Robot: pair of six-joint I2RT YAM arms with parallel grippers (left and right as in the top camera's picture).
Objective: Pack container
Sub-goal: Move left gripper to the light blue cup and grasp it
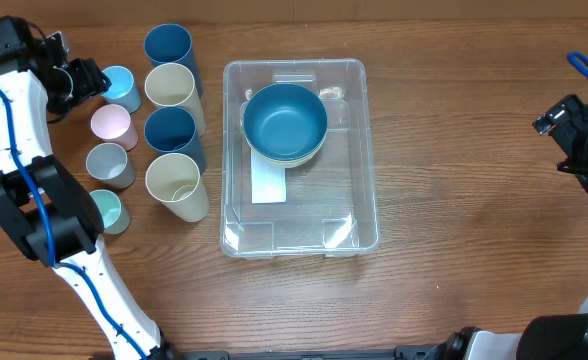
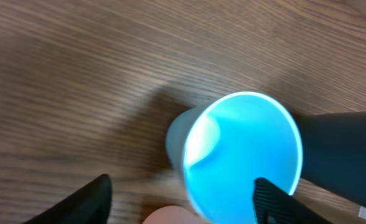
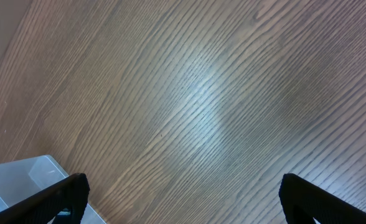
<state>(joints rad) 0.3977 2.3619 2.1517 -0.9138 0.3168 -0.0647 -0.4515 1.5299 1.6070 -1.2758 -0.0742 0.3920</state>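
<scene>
Blue cup [image 2: 242, 155] sits inside the spread left gripper [image 2: 183, 186], not pinched yet. Next up: squeeze, lift, drop into the container [image 1: 309, 215]. Right gripper [image 3: 183, 183] gapes too.

Inside the container [image 1: 314, 222], the bowl [image 1: 285, 122] hid the far end of the label [image 1: 268, 187]. Left of the container, the left fingers [image 2: 273, 200] and a pink cup [image 2: 167, 216] were cut off by the wrist view's bottom edge.

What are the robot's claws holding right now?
Nothing yet. The left claw is open around the rim of the light blue cup, not pinching it. The right claw is open and empty.
</scene>
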